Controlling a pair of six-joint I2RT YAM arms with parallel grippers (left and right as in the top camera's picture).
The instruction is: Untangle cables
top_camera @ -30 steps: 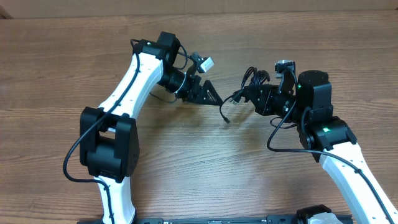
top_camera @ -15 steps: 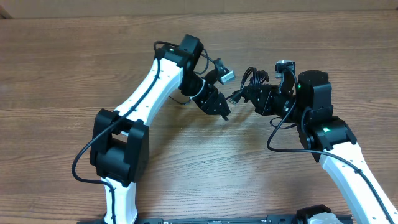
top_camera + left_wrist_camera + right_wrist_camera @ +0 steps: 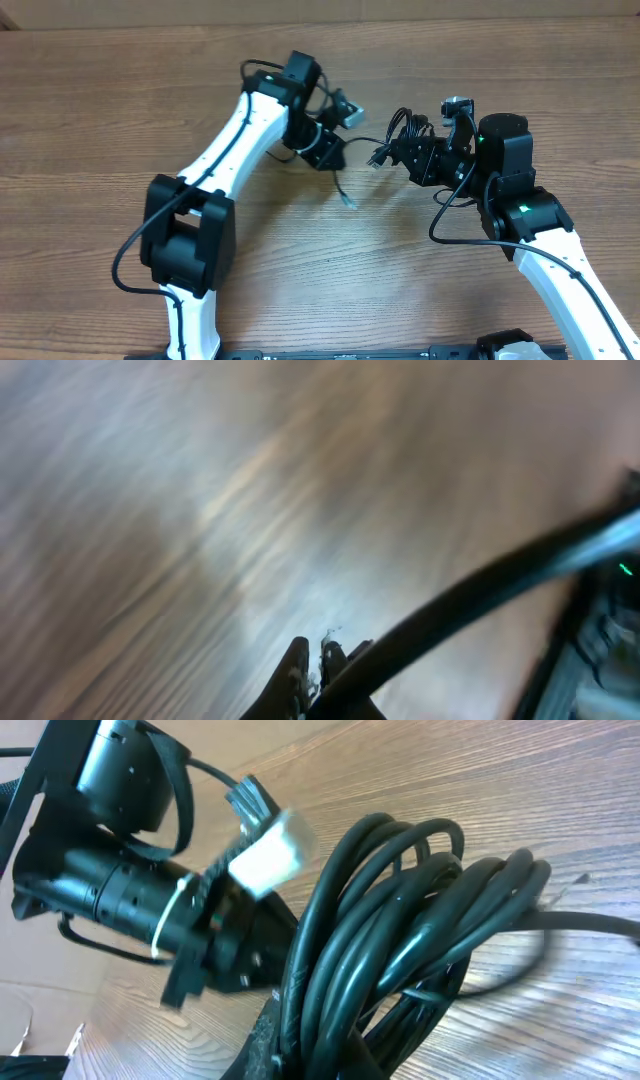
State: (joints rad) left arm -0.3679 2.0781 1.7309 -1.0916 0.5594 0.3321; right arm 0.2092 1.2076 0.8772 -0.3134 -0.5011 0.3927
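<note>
The cables are a coiled black bundle [image 3: 408, 128] held above the table by my right gripper [image 3: 402, 156]. In the right wrist view the loops [image 3: 400, 920] rise out of that gripper [image 3: 308, 1050], which is shut on them. One thin strand [image 3: 360, 141] runs left from the bundle to my left gripper [image 3: 333, 160], then drops to a small plug end [image 3: 350, 204] hanging in the air. The blurred left wrist view shows my left gripper [image 3: 315, 665] with its fingers [image 3: 298, 668] pressed together and a black cable [image 3: 450, 600] crossing beside them. A second plug [image 3: 376, 158] hangs below the bundle.
The wooden table [image 3: 120, 120] spreads all round both arms. My left arm's wrist with its white connector [image 3: 270, 855] sits close to the bundle on its left. The right arm's camera mount [image 3: 458, 106] is just right of the bundle.
My left gripper swung right to the strand hanging from the bundle, shut, and drew back left. The strand's plug end has shifted left and toward the front. The right arm has not moved.
</note>
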